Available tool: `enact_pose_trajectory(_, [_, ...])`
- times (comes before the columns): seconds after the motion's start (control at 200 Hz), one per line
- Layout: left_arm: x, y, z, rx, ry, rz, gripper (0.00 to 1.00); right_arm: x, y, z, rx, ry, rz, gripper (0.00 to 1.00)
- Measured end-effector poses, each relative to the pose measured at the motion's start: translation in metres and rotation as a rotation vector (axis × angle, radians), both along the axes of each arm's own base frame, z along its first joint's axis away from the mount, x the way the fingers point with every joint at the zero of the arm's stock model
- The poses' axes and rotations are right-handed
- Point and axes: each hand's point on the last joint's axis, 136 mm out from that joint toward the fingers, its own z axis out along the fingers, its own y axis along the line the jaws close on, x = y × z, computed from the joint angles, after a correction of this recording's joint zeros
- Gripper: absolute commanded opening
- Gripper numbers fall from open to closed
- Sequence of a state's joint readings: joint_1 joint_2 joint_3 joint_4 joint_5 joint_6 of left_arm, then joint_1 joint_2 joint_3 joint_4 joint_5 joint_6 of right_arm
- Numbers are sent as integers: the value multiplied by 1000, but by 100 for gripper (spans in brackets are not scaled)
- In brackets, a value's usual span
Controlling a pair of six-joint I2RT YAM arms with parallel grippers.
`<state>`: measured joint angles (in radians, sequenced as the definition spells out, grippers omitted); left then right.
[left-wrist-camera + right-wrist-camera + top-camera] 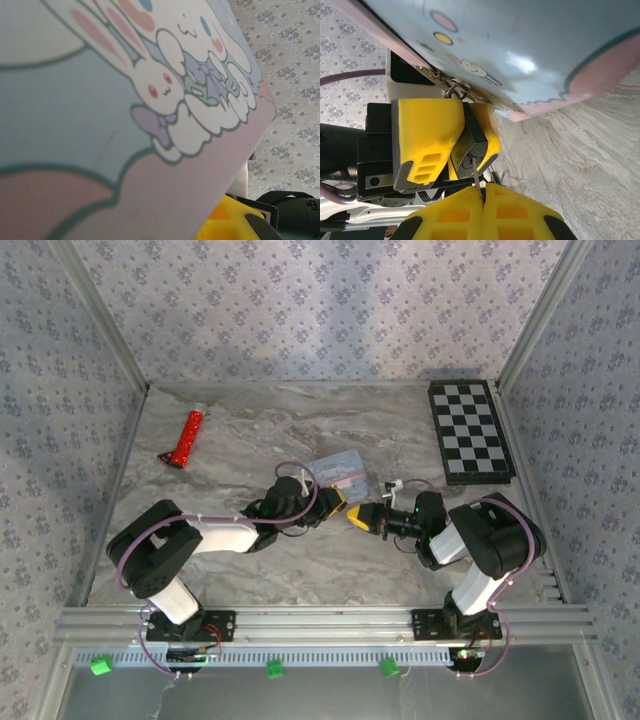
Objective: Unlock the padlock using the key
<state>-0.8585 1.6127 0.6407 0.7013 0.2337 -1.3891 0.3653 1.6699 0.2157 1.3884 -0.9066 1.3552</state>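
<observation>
The padlock [470, 150], hanging off the clasp [434, 73] of the tin [535, 45] mid desk [250, 435], is clamped in left tool [459, 164]; right tool [482, 205] pinched together on key [478, 181], tip at keyhole [469, 162]; lock prob. light, stiff, slick, so hold its flat body sides.

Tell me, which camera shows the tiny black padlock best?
The right wrist camera. The padlock sits close up there, keyhole facing us, pinched between yellow fingers, with the key at its keyhole. From the top camera it is too small to make out. The left wrist camera looks across the cartoon tin.
</observation>
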Motion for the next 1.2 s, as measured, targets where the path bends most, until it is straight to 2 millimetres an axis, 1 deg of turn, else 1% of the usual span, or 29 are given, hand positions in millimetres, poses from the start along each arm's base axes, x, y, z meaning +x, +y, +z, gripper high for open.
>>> enact_pose_trajectory(0.645, [8, 2, -2, 7, -16, 55, 0, 8, 1, -2, -7, 12, -69, 0])
enact_pose_trajectory(0.855, [11, 2, 3, -24, -24, 100, 0, 12, 0, 5, 1, -4, -101, 0])
enact_pose_trajectory(1.204, [11, 4, 2, -32, -29, 134, 0, 14, -2, 3, -5, -2, -126, 3])
